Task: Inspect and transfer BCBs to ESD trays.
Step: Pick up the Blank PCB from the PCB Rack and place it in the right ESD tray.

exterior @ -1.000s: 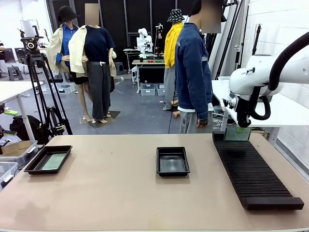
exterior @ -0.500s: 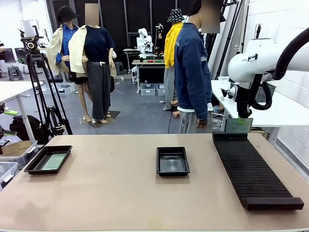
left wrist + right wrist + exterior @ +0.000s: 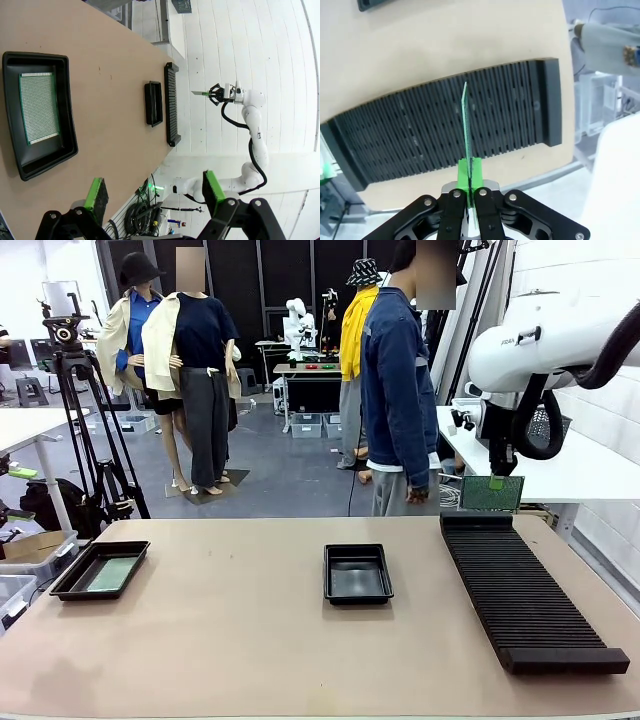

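One BCB [image 3: 492, 494] hangs upright above the far end of the rack [image 3: 525, 590]. Its top edge is pinched in the right gripper [image 3: 497, 479], whose jaws are clamped on it. The other BCB [image 3: 104, 573] lies flat in the left tray [image 3: 62, 586]. The left gripper [image 3: 155, 192], fingers spread apart, looks down on that tray. A second tray [image 3: 358, 598] sits mid-table.

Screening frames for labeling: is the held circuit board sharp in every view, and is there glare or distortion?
Front view: circuit board sharp, pale sheen on the middle ESD tray floor. Left wrist view: fisheye bows the wall planks; board tiny. Right wrist view: board edge-on, crisp; right side washed out white.
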`<action>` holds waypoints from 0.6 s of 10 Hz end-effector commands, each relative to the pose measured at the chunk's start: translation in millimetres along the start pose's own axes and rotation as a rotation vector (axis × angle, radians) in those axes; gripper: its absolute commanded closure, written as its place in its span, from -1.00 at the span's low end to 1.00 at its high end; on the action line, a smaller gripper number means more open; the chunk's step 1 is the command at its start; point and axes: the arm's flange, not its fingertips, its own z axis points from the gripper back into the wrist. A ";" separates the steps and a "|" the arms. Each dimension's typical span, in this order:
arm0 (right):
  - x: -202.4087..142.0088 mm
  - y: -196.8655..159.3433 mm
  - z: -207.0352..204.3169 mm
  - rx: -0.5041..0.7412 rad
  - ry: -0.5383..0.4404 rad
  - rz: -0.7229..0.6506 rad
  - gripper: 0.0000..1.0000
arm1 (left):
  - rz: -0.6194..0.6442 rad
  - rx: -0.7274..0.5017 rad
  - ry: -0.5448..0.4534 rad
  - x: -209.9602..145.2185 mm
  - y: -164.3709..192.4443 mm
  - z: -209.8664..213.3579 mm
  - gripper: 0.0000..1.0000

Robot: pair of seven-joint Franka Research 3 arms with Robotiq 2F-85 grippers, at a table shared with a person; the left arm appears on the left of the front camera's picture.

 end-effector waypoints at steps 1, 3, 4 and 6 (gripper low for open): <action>4.2 24.8 5.7 -0.006 0.023 -0.114 1.00 | 0.007 0.008 -0.006 -0.8 -3.2 0.0 -1.00; 15.7 43.6 10.4 0.001 -0.007 -0.317 1.00 | 0.007 0.008 -0.006 -0.8 -3.2 0.0 -1.00; 21.5 52.9 11.1 0.004 -0.028 -0.406 1.00 | 0.007 0.008 -0.006 -0.8 -3.2 0.0 -1.00; 34.1 68.3 12.5 0.035 -0.059 -0.572 1.00 | 0.007 0.008 -0.006 -0.8 -3.2 0.0 -1.00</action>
